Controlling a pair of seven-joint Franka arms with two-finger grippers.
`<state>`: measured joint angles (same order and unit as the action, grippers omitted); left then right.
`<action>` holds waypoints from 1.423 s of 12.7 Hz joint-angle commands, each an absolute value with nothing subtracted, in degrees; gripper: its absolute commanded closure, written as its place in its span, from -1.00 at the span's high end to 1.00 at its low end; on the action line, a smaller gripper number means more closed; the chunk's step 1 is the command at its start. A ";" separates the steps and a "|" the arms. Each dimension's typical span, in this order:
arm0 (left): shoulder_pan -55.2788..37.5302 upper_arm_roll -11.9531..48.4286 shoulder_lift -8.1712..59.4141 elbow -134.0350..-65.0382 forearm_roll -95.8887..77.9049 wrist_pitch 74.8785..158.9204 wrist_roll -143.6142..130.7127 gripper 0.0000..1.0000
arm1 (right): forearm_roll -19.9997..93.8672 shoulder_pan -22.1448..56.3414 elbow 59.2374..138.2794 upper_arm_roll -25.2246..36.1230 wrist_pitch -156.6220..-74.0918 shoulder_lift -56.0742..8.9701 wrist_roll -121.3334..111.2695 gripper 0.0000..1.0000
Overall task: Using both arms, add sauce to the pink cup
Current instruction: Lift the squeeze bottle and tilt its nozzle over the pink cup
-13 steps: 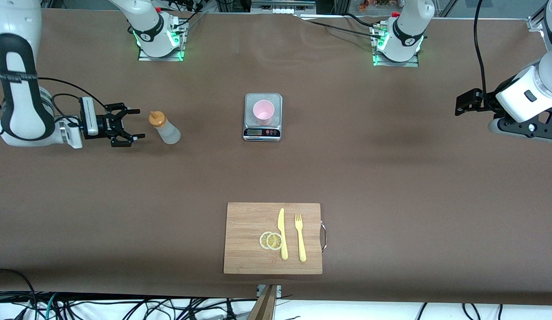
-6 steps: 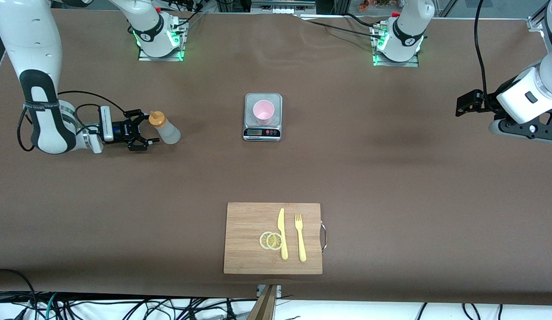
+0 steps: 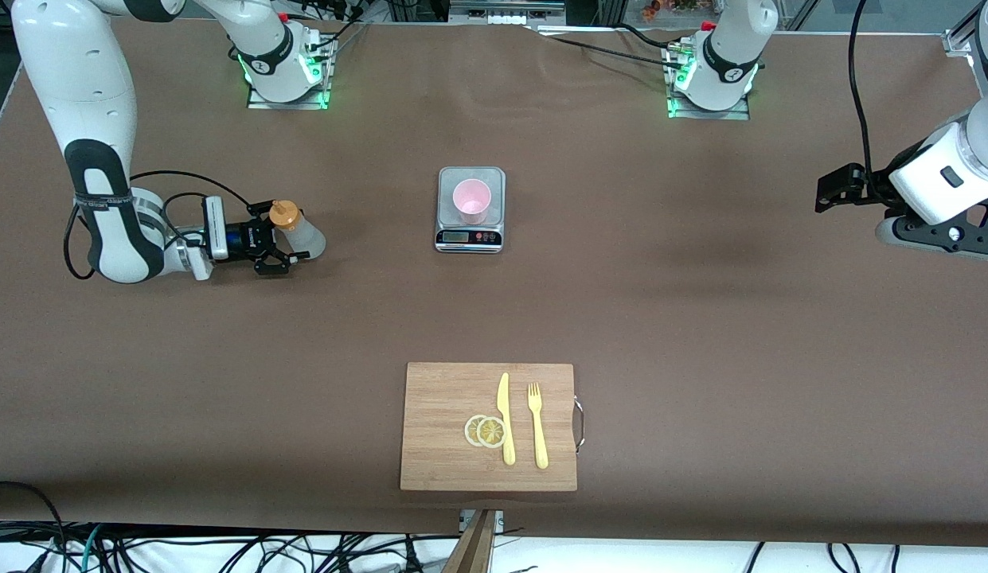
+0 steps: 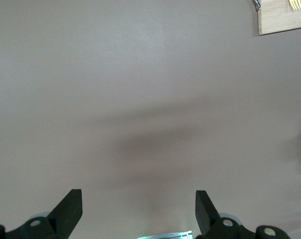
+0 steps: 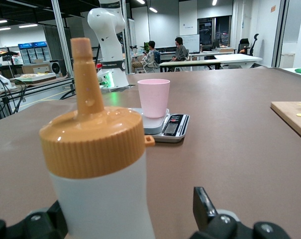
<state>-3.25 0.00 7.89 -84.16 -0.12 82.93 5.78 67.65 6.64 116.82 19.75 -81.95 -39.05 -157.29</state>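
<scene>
Clearly the job is at its very start: the pink cup (image 3: 471, 199) stands upright on the small kitchen scale (image 3: 470, 237) in the middle of the table, between the 2 arm bases and nearer the front camera than they are, and from the right wrist view it looks dry, with no brown streaks of sauce showing on its wall. The squeeze bottle (image 3: 299, 233) with its orange nozzle cap (image 5: 93, 134) stands upright toward the right arm's end of the table, well apart from the cup and not yet lifted. So gripping the bottle, carrying it over the cup, tipping and squeezing all remain, by my reading. The right gripper (image 3: 275, 248) is low over the table with its jaws spread wide on either side of the bottle's body; in the right wrist view the bottle fills the gap between the fingers (image 5: 206, 209), yet I see no contact and nothing is held. The left gripper (image 3: 840, 187) hangs over bare table at the left arm's end, its jaws also fully spread and empty, and that arm waits. Nearer the front camera lies a wooden cutting board (image 3: 446, 461) bearing 2 lemon slices (image 3: 486, 430), a yellow plastic knife (image 3: 505, 418) and a yellow plastic fork (image 3: 536, 424), none of them involved so far.
</scene>
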 commanded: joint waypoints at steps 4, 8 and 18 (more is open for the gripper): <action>-3.16 0.26 9.40 -81.56 0.70 81.91 6.42 1.00 | 70.75 7.12 117.42 19.34 -82.09 -38.94 -162.86 -0.74; -3.34 0.26 9.40 -81.47 0.70 81.91 6.42 1.00 | 72.51 8.69 117.25 19.34 -82.70 -38.32 -162.16 -0.99; -3.25 0.26 9.40 -81.47 0.70 81.91 6.50 1.00 | 64.71 28.89 123.04 20.83 -110.97 -15.84 -131.61 -0.98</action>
<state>-3.29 0.07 8.64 -83.35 -0.12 82.93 5.78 68.03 24.23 118.09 19.88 -104.92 -23.23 -138.19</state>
